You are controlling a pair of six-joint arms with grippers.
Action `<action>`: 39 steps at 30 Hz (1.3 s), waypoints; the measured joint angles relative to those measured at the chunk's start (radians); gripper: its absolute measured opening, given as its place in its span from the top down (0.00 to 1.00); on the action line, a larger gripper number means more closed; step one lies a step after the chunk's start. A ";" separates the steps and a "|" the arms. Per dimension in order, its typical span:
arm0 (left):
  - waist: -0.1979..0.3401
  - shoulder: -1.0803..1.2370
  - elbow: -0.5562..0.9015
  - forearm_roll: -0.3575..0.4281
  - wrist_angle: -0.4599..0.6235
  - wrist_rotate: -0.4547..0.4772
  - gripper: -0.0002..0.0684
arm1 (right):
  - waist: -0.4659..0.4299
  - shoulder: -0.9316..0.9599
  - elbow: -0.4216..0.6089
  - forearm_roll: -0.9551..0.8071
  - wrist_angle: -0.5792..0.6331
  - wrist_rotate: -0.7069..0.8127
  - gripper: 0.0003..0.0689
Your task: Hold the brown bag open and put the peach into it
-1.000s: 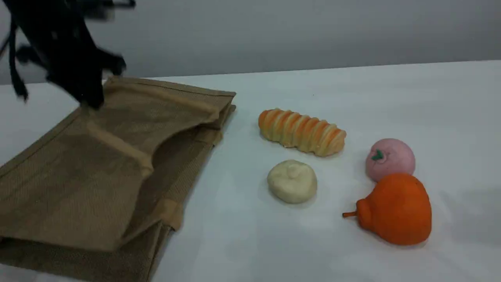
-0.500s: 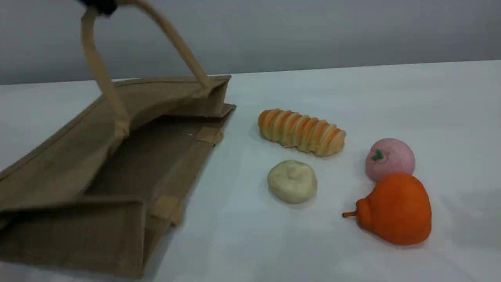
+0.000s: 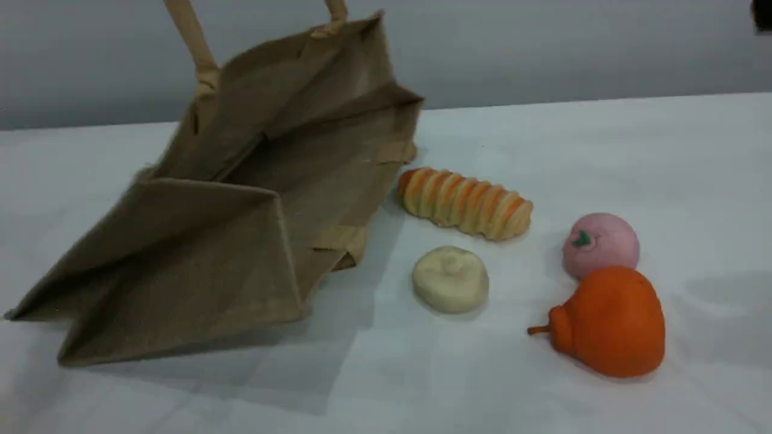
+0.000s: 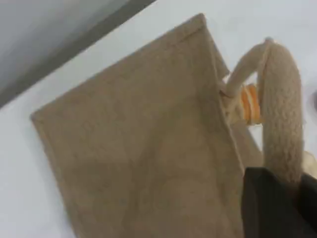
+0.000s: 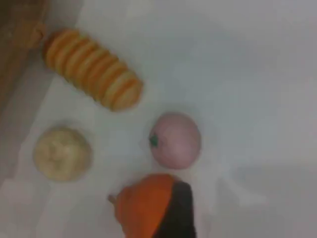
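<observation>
The brown bag point(image 3: 229, 241) is coarse woven cloth, matt and rough, with a visible weave across its panels and stitched seams along the edges. Its handle point(image 4: 282, 114), clamped just above the dark matt fingers point(image 4: 270, 206) of the left arm, is a paler, thicker padded cloth with a nubbly, fuzzy surface. The peach point(image 3: 601, 244), lying beyond the right fingers point(image 5: 178, 213), looks soft and foam-like, matt and faintly dimpled. Beside it the orange fruit point(image 3: 609, 322) has a smooth skin with a dull sheen. The ridged bread point(image 3: 464, 203) looks slightly glossy, the pale bun point(image 3: 450, 279) matt and doughy. The worktop point(image 3: 603, 132) is smooth, white and matt.
</observation>
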 joint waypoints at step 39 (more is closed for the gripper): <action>-0.067 -0.001 0.031 -0.155 -0.003 0.533 0.86 | 0.100 0.591 -0.150 0.257 -0.149 -0.318 0.15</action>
